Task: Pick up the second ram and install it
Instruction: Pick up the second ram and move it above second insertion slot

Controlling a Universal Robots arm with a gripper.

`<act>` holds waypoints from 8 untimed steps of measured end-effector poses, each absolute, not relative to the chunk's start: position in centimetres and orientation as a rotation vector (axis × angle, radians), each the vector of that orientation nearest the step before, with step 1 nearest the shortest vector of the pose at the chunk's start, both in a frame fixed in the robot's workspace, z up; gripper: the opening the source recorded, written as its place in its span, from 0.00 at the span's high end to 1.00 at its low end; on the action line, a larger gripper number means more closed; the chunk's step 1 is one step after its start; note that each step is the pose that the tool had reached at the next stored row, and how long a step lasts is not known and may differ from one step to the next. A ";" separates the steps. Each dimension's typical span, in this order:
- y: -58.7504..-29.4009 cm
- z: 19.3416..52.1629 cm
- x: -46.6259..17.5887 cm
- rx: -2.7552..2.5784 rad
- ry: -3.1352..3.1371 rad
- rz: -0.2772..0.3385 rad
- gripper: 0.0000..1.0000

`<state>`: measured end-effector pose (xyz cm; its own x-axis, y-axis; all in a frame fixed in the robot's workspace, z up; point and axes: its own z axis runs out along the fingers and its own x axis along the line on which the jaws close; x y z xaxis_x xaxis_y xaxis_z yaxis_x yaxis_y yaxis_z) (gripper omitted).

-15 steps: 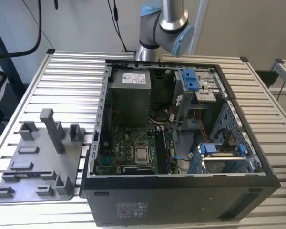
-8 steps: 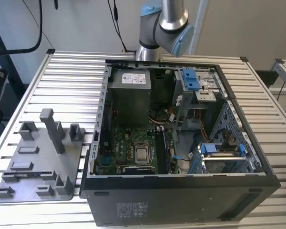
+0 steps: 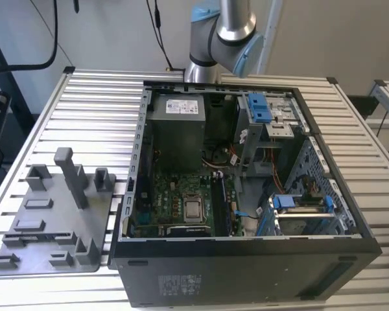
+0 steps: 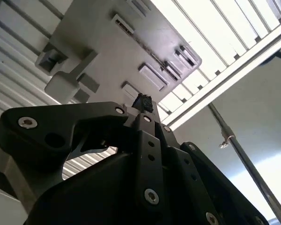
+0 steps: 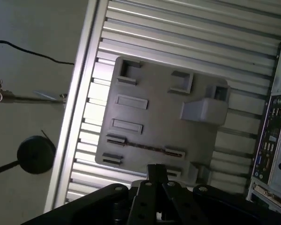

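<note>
The arm (image 3: 222, 29) is a silver metal tube with rounded grey joints, one of them closed by a pale blue cap (image 3: 251, 57). In both wrist views the end effector (image 4: 142, 104) (image 5: 156, 172) is matte black, built of angular plates and linked bars, and studded with small round silver screws (image 4: 27, 123).

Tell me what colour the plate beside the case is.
Grey; the plate shows best in the exterior view.

Arm (image 3: 222, 29) up high — gripper (image 5: 155, 171) facing downward.
</note>
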<state>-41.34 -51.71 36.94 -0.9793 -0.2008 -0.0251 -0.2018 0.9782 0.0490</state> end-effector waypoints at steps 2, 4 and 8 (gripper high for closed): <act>-51.6 36.9 -41.3 -0.319 3.104 0.079 0.89; -51.6 36.9 -41.3 -0.326 3.103 0.079 0.89; -51.6 36.9 -41.3 -0.383 3.102 0.080 0.89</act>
